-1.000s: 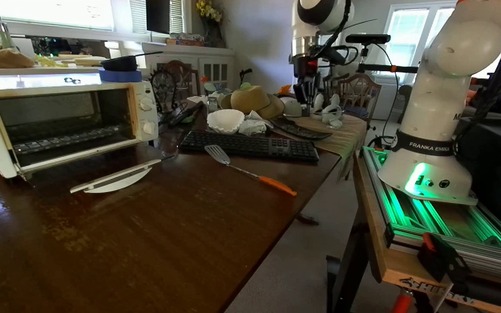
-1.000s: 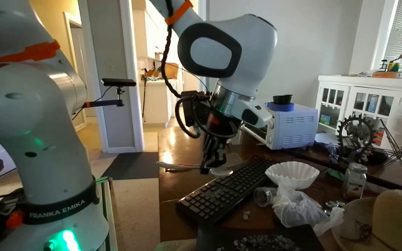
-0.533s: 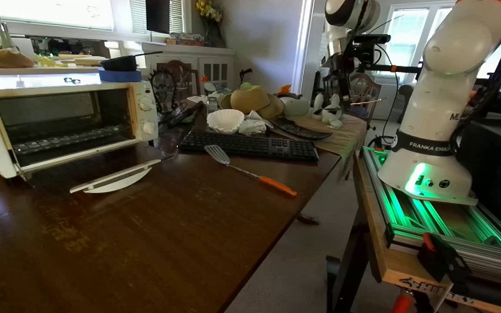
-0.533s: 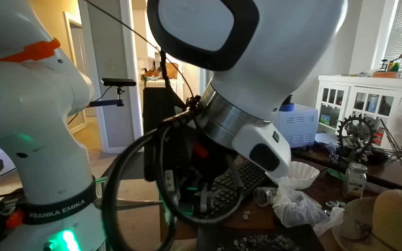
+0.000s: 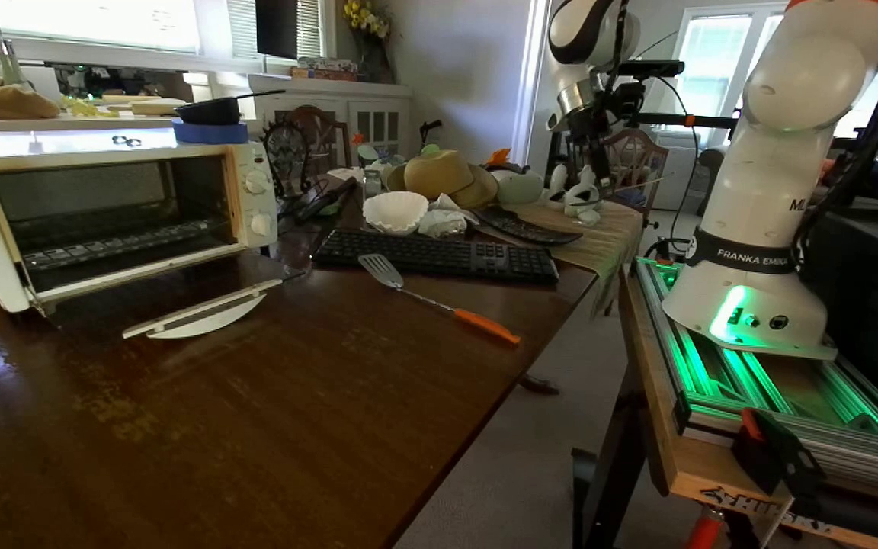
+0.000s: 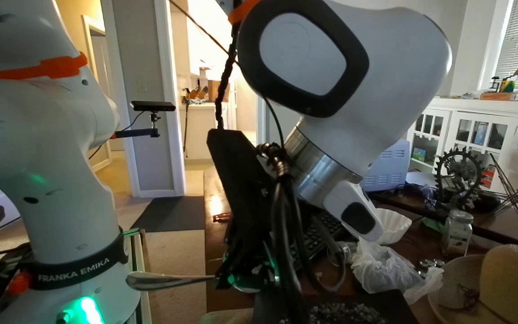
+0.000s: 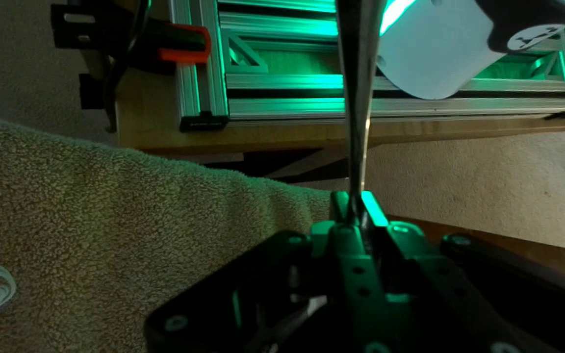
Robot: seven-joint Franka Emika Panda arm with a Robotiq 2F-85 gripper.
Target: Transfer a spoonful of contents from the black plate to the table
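Spoon gripped, plate close by, scoop probably next

The gripper (image 7: 355, 211) is clamped on the spoon (image 6: 169, 281), its fingers pressed against it from both sides, near the neck by the look of it. The plate (image 6: 392, 303) holds a spread of grey bits (image 6: 346, 314) and sits on the table (image 5: 256, 427), with the keyboard (image 5: 439, 258) near it; the towel (image 7: 115, 235) lies just beside it, on the side facing the base (image 5: 744, 297).

What the coming move turns on is how the spoon lies to the plate. In an exterior view its long axis runs roughly level, the handle pointing away from the plate toward the base, so the bowl end should face the plate. That end is mostly hidden by the gripper (whether it carries any bits, I cannot tell). The gripper seems to hang above the plate's base-side edge; whether the spoon overlaps the plate is unclear. The wrist view shows the towel below, not the plate.

My reading is that the scoop is yet to be made: the spoon would need to pass that edge, tip down and push in. A thin neck could twist in the grip under that push.
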